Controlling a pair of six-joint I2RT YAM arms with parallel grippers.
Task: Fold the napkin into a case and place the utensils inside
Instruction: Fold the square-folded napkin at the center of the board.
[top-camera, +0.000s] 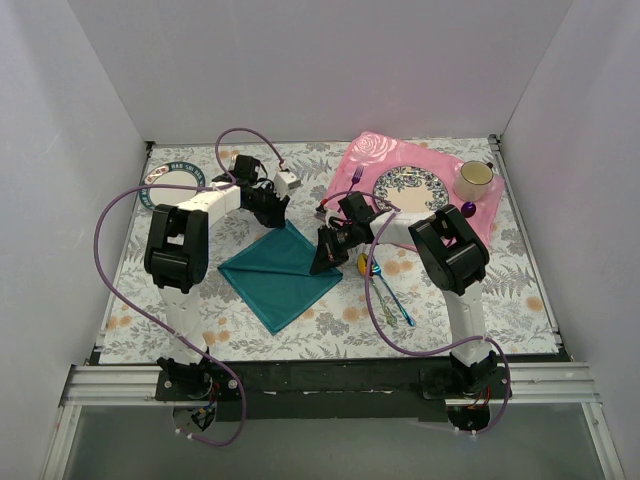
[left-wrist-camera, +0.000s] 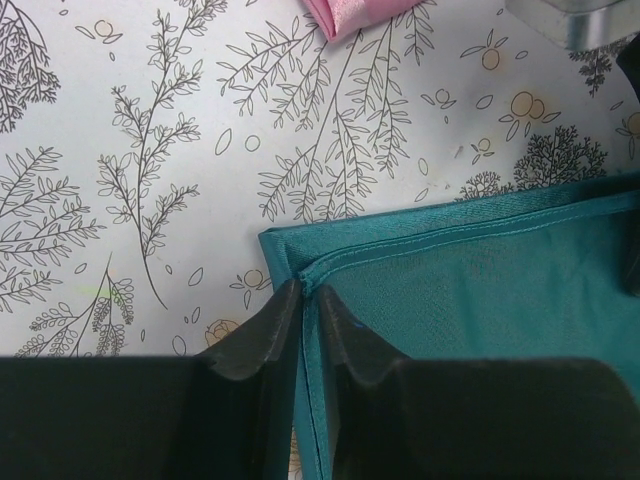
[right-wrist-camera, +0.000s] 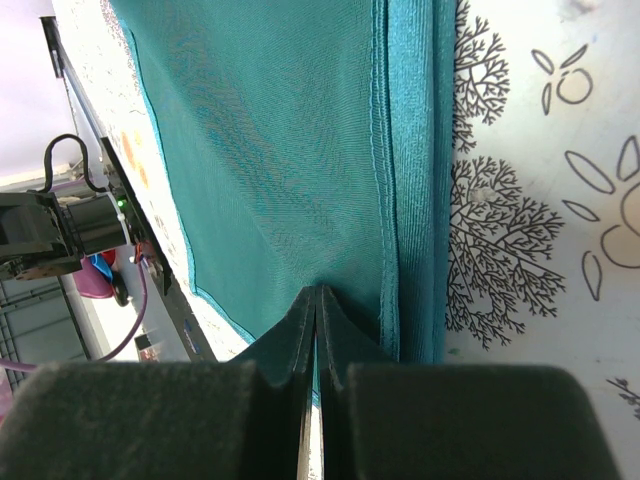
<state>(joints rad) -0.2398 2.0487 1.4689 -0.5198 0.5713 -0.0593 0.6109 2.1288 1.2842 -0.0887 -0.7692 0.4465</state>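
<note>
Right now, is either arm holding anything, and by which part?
Both hold the napkin: the left jaws pinch its hemmed edge just beside a corner, the right jaws pinch a ridge of plain cloth inside the hem.

This is looking like a robotics lab cell staged as a dining table: plain white panels are walling in the floral tablecloth beyond the right gripper, while an aluminium rail and purple cables are sitting behind it.
</note>
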